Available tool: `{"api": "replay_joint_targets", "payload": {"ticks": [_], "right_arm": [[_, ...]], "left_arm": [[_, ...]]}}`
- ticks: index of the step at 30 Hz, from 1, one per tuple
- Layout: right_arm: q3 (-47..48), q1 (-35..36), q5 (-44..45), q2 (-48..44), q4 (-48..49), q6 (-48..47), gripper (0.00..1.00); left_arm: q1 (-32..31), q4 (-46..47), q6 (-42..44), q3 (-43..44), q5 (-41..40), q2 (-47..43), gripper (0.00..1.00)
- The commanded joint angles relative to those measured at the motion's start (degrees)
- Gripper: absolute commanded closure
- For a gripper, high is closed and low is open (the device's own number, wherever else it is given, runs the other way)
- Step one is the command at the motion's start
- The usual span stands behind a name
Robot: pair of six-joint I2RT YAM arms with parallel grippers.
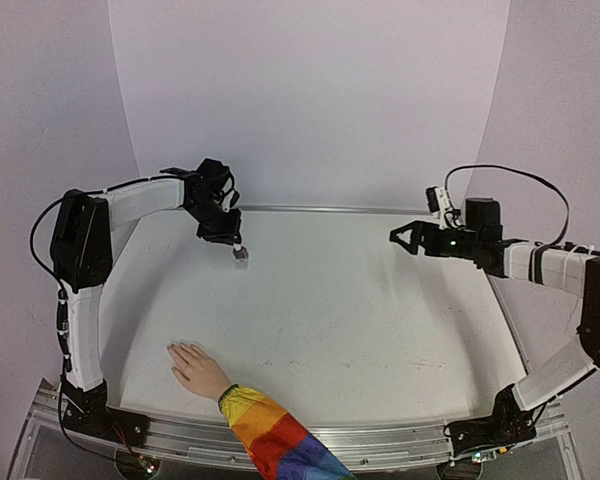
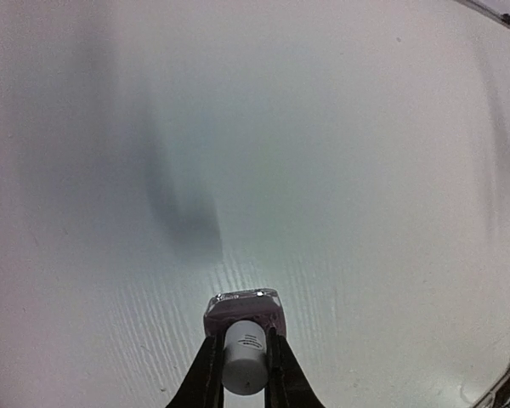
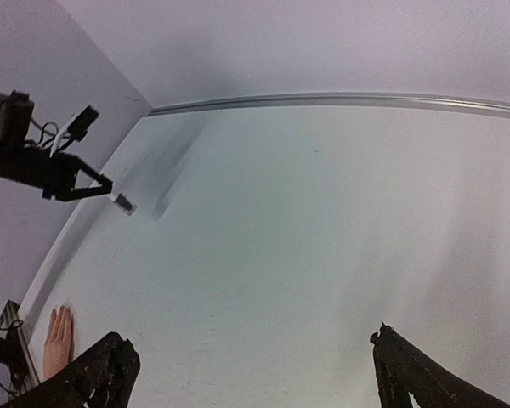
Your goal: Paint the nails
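Observation:
A pale beige hand point(image 1: 195, 368) with a rainbow-striped sleeve point(image 1: 270, 442) lies flat at the table's near left, fingers pointing far-left; its nails are too small to make out. It also shows in the right wrist view point(image 3: 59, 339). My left gripper point(image 1: 238, 247) hangs above the far left of the table, shut on the white cap of a small pale pink bottle point(image 2: 242, 327); the bottle point(image 1: 241, 256) is off the surface. My right gripper point(image 1: 400, 237) is open and empty above the far right, its fingers point(image 3: 106, 374) spread wide.
A metal rail point(image 1: 380, 209) runs along the table's far edge against the pale backdrop. Metal framing point(image 1: 400, 452) borders the near edge by the arm bases. The white tabletop point(image 1: 350, 320) bears faint scuffs.

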Motion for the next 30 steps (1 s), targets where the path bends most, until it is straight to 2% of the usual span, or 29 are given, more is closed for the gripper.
{"api": "replay_joint_targets", "payload": {"ticks": [1, 3, 7, 12, 14, 17, 24, 30], "right_arm": [[6.9, 10.4, -0.9, 6.1, 5.8, -4.0, 0.02], [9.4, 14.9, -0.1, 10.0, 7.3, -4.4, 0.02], [15.2, 22.3, 0.7, 17.3, 9.6, -5.4, 0.08], [21.2, 26.8, 0.9, 24.4, 9.7, -6.6, 0.19], [22.4, 27.9, 2.2, 26.4, 9.9, -7.5, 0.24], [23.5, 28.5, 3.0, 28.4, 11.1, -8.4, 0.37], [24.3, 29.0, 1.4, 31.4, 15.8, -8.2, 0.39], [26.4, 29.8, -0.3, 33.6, 18.2, -7.2, 0.45]], "left_arm": [[-2.3, -0.4, -3.9, 3.4, 7.6, -6.4, 1.0], [-3.5, -0.7, -4.7, 4.1, 8.7, -6.8, 1.0], [-6.0, -1.1, -5.9, 5.1, 10.2, -7.4, 1.0], [-8.3, -1.2, -6.9, 5.4, 11.2, -8.7, 1.0], [-8.8, -1.2, -7.0, 5.3, 12.0, -9.1, 1.0], [-9.0, -1.2, -7.3, 4.6, 13.1, -10.0, 1.0], [-9.0, -1.2, -7.7, 3.2, 15.3, -10.8, 1.0], [-9.1, -1.2, -8.0, 3.3, 15.9, -10.6, 1.0]]}}
